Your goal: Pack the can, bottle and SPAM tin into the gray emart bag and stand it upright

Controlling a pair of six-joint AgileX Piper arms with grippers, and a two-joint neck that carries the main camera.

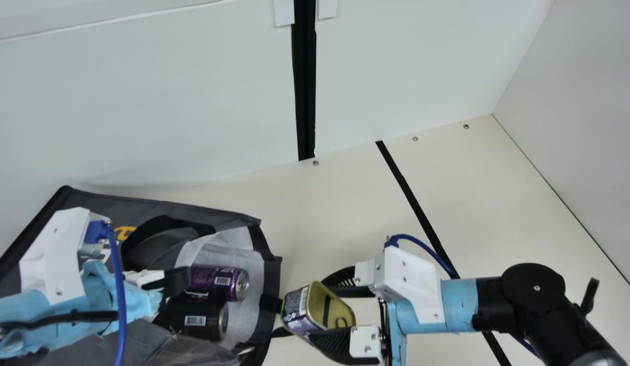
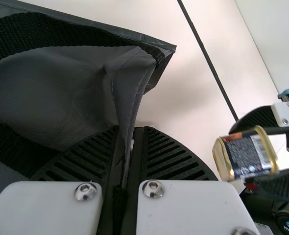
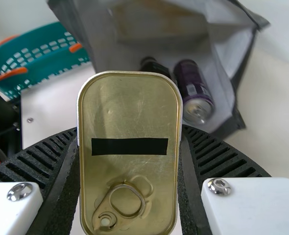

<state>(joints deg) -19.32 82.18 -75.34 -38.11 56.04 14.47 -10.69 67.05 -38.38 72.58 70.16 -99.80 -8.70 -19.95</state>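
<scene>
main view: kinda high, aimed down;
left wrist view: right over bag (image 2: 51, 93);
right wrist view: near tin (image 3: 130, 107), facing into bag;
shared: both

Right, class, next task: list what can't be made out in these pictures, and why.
- Print on the gray bag, main view: partly hidden by the left arm.
- Dark container, right wrist view: lower part behind the SPAM tin.
- SPAM tin's near end, right wrist view: cut off by the bottom edge.
- Teal basket, right wrist view: blurred, cut off by the left edge.

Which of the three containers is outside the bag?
The SPAM tin, held in the right end effector; the purple can and black container lie inside the bag.
</scene>
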